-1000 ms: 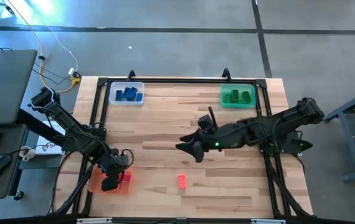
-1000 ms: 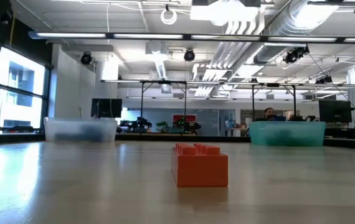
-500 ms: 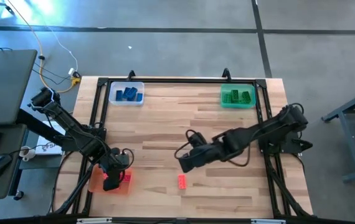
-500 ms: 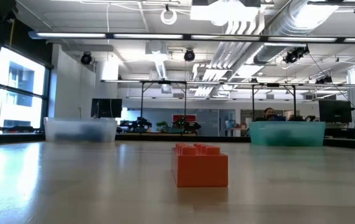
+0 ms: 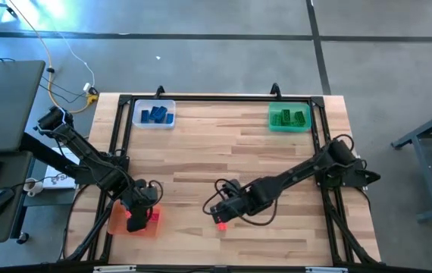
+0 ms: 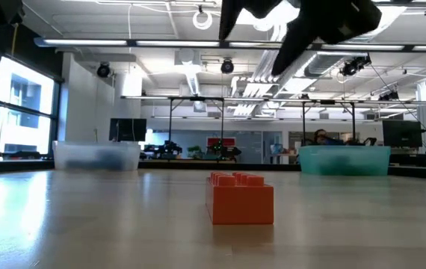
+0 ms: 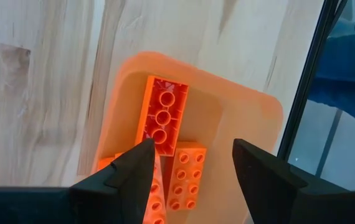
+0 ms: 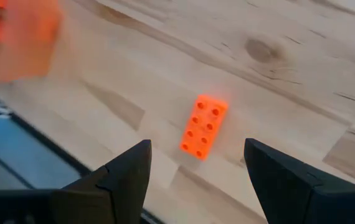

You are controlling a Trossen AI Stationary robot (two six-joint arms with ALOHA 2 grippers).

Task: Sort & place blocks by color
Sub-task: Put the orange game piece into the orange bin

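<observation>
Sorting is nearly done: one orange brick (image 5: pixel 221 222) lies loose on the table (image 5: pixel 201 144)
Right gripper (image 5: pixel 217 218) hovers open and empty over it; left gripper (image 5: pixel 134 221) hangs open, empty, above the orange tray (image 5: pixel 114 222)

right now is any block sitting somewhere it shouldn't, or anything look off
One orange block lies alone on the bare table, outside the orange tray at the left front corner. The right gripper hangs open just above it; the left gripper is open over that tray. Nothing looks spilled or damaged.
</observation>
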